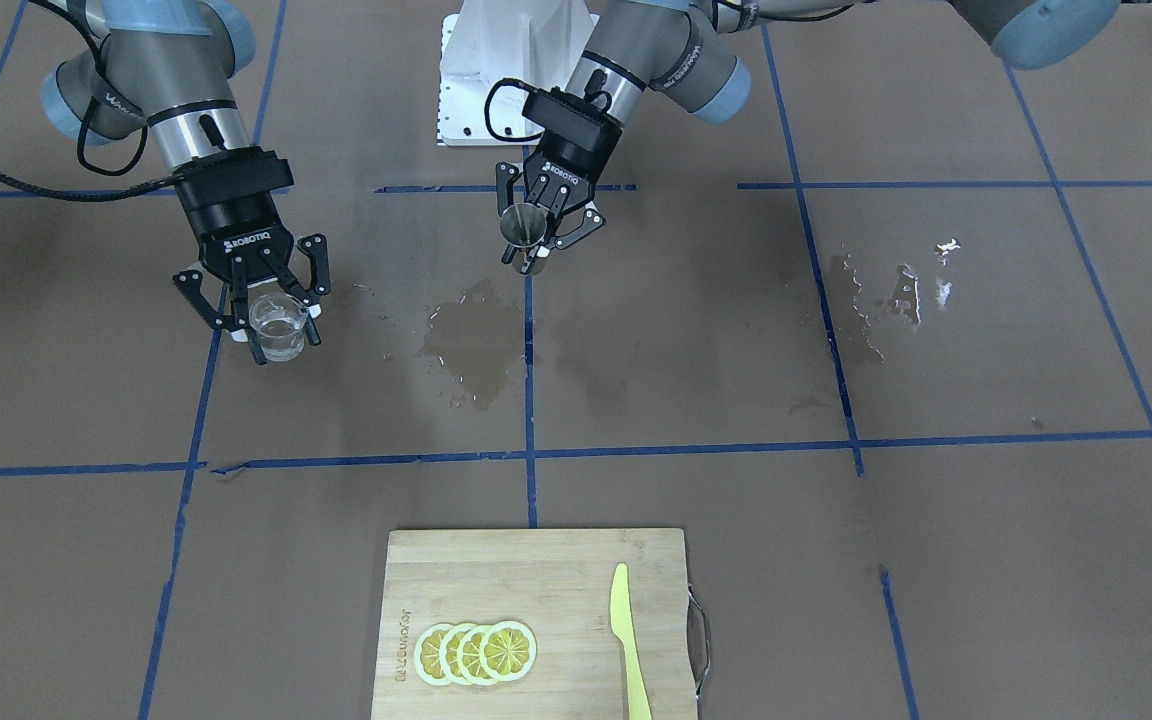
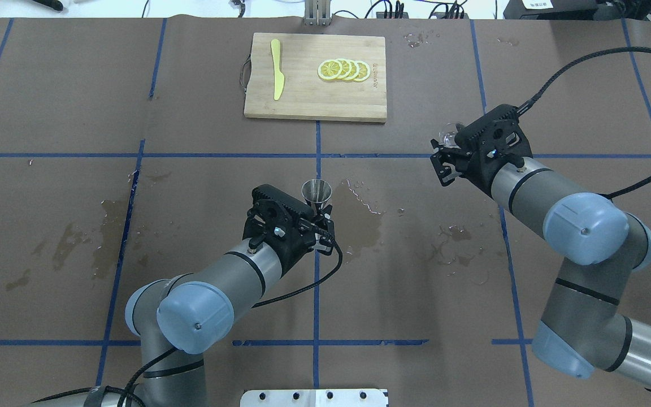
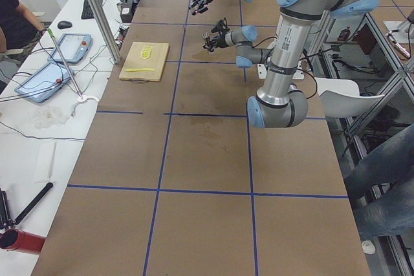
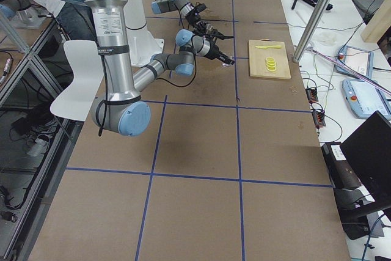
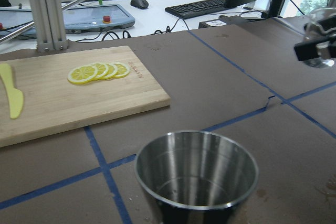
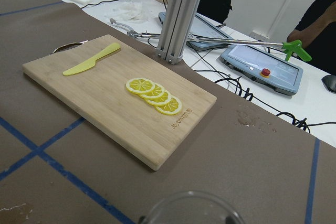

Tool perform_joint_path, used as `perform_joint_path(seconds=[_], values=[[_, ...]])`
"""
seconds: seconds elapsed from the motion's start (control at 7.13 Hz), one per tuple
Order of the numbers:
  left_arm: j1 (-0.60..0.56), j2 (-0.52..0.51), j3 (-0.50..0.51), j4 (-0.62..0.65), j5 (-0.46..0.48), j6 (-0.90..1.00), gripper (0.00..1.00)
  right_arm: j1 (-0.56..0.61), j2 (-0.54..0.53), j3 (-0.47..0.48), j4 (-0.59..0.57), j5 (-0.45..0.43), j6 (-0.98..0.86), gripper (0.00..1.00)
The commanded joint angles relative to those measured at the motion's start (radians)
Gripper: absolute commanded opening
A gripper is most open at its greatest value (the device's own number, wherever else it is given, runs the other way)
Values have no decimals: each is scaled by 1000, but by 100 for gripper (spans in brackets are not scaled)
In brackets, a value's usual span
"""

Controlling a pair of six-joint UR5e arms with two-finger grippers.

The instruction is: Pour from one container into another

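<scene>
My right gripper (image 1: 282,338) is shut on the small clear glass cup (image 1: 278,326), which is upright above the table and seems to hold clear liquid. From overhead only the cup's rim (image 2: 448,135) shows past that gripper (image 2: 447,148); in the right wrist view the cup's rim (image 6: 189,209) sits at the bottom edge. My left gripper (image 1: 536,243) is shut on the silver steel jigger (image 1: 524,222), held upright near the table's middle (image 2: 316,194). The jigger's open cone (image 5: 197,174) looks nearly empty. The two vessels are well apart.
A wooden cutting board (image 2: 303,102) lies on the far side from the robot, with lemon slices (image 2: 343,70) and a yellow knife (image 2: 276,76) on it. Wet stains (image 1: 471,345) mark the brown paper between the arms, more (image 1: 881,300) to one side. The white base plate (image 1: 481,90) is behind.
</scene>
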Motion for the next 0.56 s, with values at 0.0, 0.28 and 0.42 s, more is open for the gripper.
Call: perform_joint_path(seconds=[0.0,0.28,0.42], values=[[-16,-2,29,-25,-41,78,0,-16,58,74,-174,29,-54,0],[-57,-5,51,-73,-157,146,0,-57,104,141,-305,26,-124,0],[-62,-43,144,-166,-179,146,0,-71,105,142,-313,26,-125,0]])
